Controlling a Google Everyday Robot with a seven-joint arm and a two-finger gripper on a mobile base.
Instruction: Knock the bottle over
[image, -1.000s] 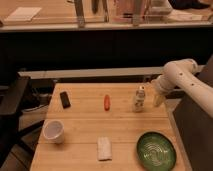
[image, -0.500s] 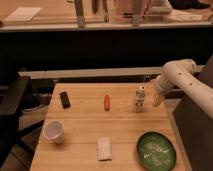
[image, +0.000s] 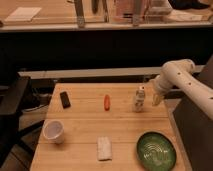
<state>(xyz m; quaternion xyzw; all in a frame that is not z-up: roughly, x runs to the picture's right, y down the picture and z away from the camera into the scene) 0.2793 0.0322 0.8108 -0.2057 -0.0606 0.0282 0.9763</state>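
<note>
Nearest, a green plate (image: 156, 149), a white cloth (image: 104, 148) and a white cup (image: 53, 131) sit on the wooden desk (image: 85, 120). Farther back the bottle (image: 139, 98) stands upright between an orange carrot (image: 106, 102) and the gripper (image: 157, 96), which hangs just to its right. I cannot tell whether the gripper is spread or closed.

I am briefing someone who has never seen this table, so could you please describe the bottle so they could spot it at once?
On the wooden table, look toward the far right side, beside the robot's gripper. The bottle stands upright there, right of the orange-red object. It alone is pale and translucent, with a white cap.
</note>
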